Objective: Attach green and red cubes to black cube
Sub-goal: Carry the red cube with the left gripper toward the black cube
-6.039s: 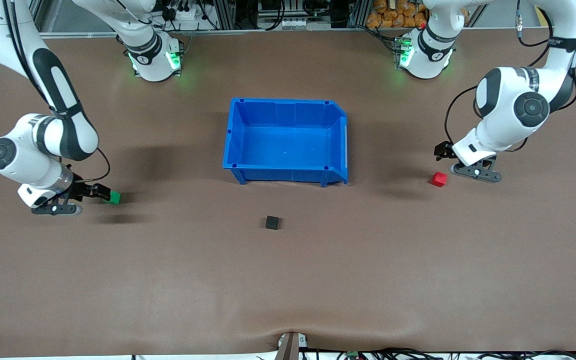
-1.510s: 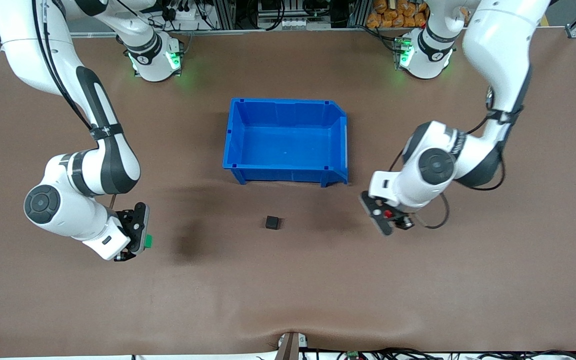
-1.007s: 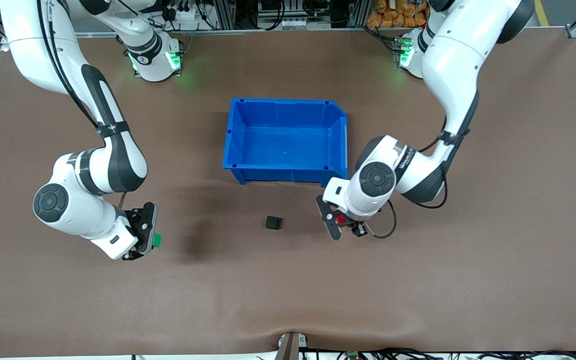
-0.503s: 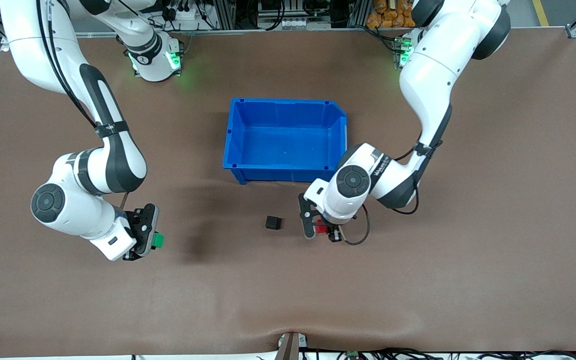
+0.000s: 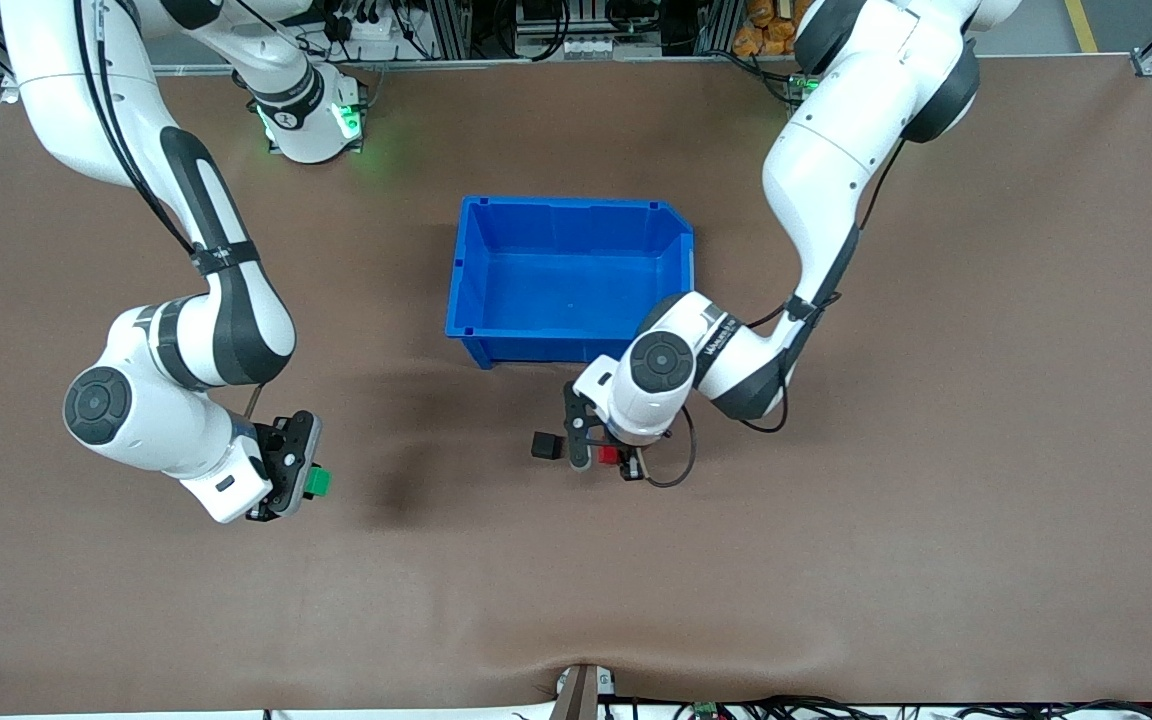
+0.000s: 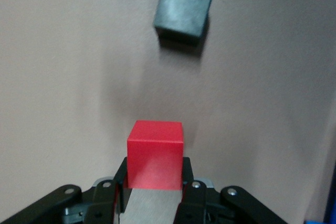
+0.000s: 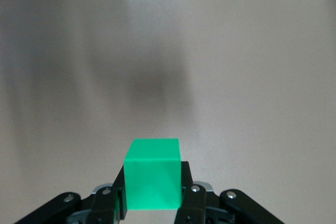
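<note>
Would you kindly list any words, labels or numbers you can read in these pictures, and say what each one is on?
None can be read.
Left arm: a dark band bears white lettering, too small to read.
Red cube, green cube, black cube, blue bin: no markings visible.

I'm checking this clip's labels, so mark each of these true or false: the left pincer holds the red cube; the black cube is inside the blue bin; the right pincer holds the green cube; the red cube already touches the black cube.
1. The left pincer holds the red cube. True.
2. The black cube is inside the blue bin. False: it sits on the table, nearer to the front camera than the bin.
3. The right pincer holds the green cube. True.
4. The red cube already touches the black cube. False: the left wrist view shows bare table between them.
</note>
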Controlling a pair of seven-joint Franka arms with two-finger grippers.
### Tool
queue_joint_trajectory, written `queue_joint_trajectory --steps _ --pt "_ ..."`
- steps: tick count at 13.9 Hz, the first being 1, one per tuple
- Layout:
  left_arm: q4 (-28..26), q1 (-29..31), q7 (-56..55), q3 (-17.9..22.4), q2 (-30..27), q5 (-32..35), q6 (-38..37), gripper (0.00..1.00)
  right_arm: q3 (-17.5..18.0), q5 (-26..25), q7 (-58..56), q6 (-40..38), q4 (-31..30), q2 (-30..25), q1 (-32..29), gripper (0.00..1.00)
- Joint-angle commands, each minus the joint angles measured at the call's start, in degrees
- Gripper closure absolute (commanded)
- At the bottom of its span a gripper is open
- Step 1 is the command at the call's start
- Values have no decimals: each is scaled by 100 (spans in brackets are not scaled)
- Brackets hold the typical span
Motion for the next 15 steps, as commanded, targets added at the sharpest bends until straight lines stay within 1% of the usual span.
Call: queue_joint_trajectory --steps 1,4,6,8,12,15 --pt "603 -195 29 61 443 29 -49 100 -27 50 124 1 114 38 43 100" --pt "717 -256 -76 53 584 20 -49 100 -27 41 124 1 114 38 34 100" --pt "893 -362 -199 61 707 20 -49 100 -27 41 124 70 114 55 34 100" --pt "920 -415 -217 53 743 20 -49 100 -27 50 124 334 114 64 34 100" --pt "920 -520 -331 61 751 20 -49 100 -27 59 107 317 114 64 -28 100" --pt "1034 -573 -437 70 857 20 -14 100 -27 50 80 317 105 64 -19 100"
